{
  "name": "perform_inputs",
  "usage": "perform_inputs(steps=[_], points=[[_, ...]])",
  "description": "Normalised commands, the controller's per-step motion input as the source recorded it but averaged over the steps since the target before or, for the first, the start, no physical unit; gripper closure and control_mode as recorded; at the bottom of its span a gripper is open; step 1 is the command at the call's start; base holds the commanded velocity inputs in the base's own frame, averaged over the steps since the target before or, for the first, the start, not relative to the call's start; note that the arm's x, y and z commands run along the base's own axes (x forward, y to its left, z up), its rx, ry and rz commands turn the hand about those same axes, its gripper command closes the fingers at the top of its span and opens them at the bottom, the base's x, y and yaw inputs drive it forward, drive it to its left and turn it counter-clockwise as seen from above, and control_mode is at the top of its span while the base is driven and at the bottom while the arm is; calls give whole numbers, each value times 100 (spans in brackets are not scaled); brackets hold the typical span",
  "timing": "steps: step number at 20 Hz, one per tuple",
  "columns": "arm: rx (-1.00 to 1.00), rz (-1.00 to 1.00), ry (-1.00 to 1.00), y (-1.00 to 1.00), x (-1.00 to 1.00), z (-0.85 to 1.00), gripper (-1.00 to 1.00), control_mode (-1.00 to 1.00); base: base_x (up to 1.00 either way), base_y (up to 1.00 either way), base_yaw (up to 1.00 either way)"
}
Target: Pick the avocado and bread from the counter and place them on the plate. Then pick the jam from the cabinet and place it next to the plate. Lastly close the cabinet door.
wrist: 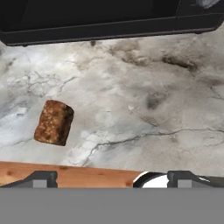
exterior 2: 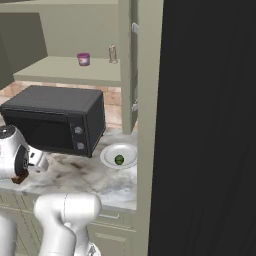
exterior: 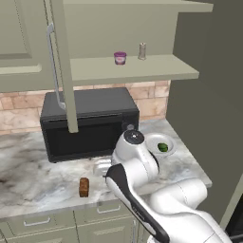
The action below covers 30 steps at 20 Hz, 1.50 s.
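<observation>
Gripper (wrist: 111,177) is hanging spread and empty above the counter (wrist: 144,109). We are seeing the avocado (exterior: 163,147) already sitting on the plate (exterior: 153,141); the bread (wrist: 54,122) is standing off to one side, so next we judge a sideways shift, then descent.

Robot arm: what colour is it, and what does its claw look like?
The arm is glossy white and rounded, with dark bands at its joints and a grey cap on one joint. The claw has two small dark finger tips, each with a little grey pad.
</observation>
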Motion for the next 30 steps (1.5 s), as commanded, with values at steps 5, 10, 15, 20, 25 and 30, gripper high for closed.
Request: perform_inputs(steps=[5,10,15,20,25,30], points=[[0,0,3,57,0,23,-100,-100,0,0,0],[0,0,6,56,2,2,-100,-100,0,0,0],[0,0,3,34,2,-1,-100,-100,0,0,0],[0,0,0,7,2,-15,-100,-100,0,0,0],[0,0,0,0,0,-12,-100,-100,0,0,0],[0,0,0,0,4,-13,-100,-100,0,0,0]])
